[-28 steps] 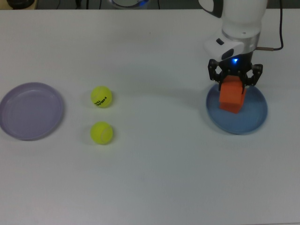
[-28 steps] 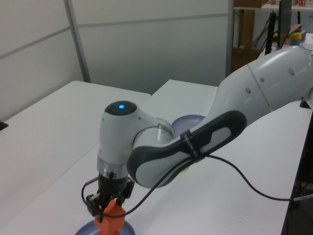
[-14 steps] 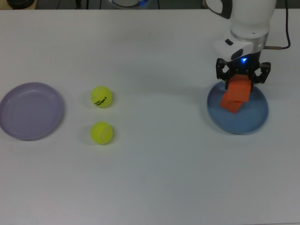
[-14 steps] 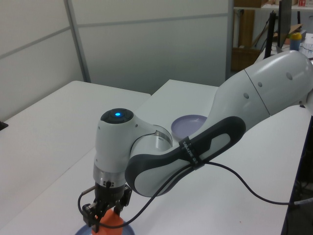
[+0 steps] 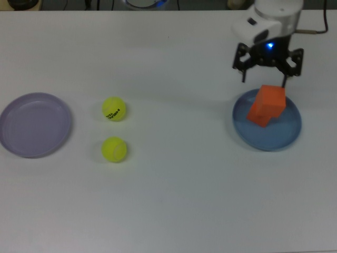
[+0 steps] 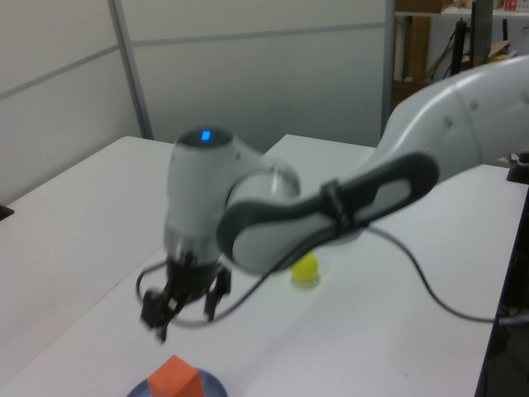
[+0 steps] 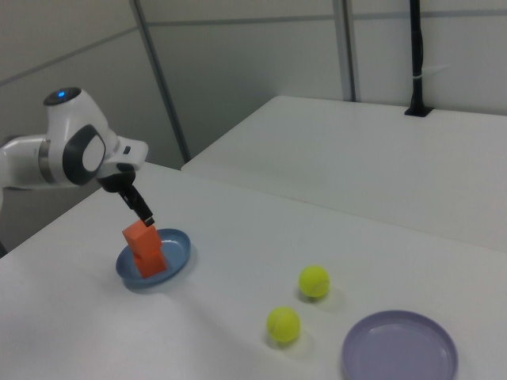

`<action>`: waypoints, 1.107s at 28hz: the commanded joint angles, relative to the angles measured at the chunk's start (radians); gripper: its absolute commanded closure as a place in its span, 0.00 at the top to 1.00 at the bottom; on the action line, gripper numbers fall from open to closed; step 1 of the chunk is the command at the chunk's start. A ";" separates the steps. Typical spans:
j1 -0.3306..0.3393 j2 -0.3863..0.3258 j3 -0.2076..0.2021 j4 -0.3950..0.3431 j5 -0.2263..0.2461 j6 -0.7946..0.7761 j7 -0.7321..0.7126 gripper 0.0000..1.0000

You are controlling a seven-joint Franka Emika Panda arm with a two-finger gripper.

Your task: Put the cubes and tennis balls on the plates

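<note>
The gripper (image 5: 265, 69) hangs above the blue plate (image 5: 287, 134) with its jaws spread wide, gripping nothing. Two orange cubes (image 5: 267, 105) sit stacked on that plate, the top one tilted, apart from the fingers (image 5: 243, 69).

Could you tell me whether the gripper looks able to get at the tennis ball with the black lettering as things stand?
Probably yes: the gripper is open and empty, and the lettered tennis ball sits alone on bare table, apart from the other ball.
</note>
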 commanded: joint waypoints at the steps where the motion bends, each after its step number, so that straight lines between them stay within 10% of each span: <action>1: -0.082 -0.077 -0.020 -0.029 0.030 -0.102 -0.083 1.00; 18: -0.101 -0.131 -0.378 -0.221 0.096 -0.139 -0.537 1.00; 31: -0.107 -0.019 -0.468 -0.237 0.170 -0.081 -0.686 1.00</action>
